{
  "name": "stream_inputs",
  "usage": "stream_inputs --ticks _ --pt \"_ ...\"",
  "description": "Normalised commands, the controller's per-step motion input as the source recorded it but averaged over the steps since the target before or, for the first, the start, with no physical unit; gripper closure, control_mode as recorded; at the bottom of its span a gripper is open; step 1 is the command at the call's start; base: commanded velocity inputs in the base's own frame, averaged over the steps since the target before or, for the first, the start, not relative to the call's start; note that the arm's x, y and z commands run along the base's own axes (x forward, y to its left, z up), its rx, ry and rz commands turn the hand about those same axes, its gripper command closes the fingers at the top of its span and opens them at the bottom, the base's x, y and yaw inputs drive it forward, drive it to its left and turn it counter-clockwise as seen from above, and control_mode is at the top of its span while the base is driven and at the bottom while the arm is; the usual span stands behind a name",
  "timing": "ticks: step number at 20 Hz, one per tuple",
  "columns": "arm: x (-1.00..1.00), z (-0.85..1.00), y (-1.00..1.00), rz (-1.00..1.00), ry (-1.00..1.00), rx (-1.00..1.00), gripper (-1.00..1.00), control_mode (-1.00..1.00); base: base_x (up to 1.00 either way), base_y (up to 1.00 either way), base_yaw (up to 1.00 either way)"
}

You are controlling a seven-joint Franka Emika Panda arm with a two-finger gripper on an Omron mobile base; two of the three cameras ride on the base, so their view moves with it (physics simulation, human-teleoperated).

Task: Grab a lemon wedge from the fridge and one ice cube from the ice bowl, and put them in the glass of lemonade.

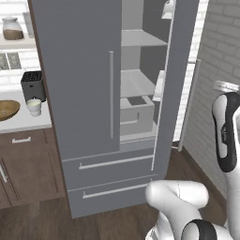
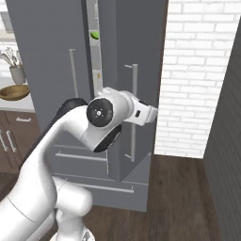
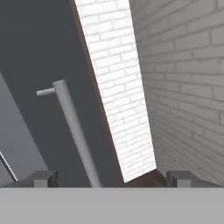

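The fridge (image 1: 89,93) stands with its right door (image 2: 136,70) swung open, and grey shelves and a bin (image 1: 136,115) show inside. The lemon wedge is perhaps the small yellowish speck (image 2: 98,74) in the gap between the doors, but it is too small to be sure. It should be light, soft and a little slippery, so a gentle pinch across its flat sides seems best.

The end effector (image 3: 111,178) is open wide and holds nothing; its two tips stand on either side of the door handle (image 3: 74,127), not touching it.

On the table (image 1: 26,123) at the left sit the ice bowl (image 1: 7,110) and, just beside it, the glass of lemonade (image 1: 33,106). The floor is dark wood, and a white brick wall (image 2: 197,70) closes the room on the right.
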Motion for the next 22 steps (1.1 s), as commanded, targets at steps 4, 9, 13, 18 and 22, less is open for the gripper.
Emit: stream_inputs --ticks 4,9,13,18,22 --pt "-0.67 0.87 0.48 0.05 0.02 -0.17 -1.0 -1.0 0.0 0.0 0.0" --pt "-0.25 0.77 0.98 0.0 0.07 -0.31 -1.0 -1.0 0.0 0.0 0.0" --pt "-0.01 0.42 1.0 0.0 0.03 -0.37 -1.0 -1.0 0.0 0.0 0.0" --pt "0.23 0.08 1.0 0.0 0.11 -0.39 -1.0 -1.0 0.0 0.0 0.0" --pt "0.47 0.05 0.94 0.0 0.3 -0.37 -1.0 -1.0 0.0 0.0 0.0"
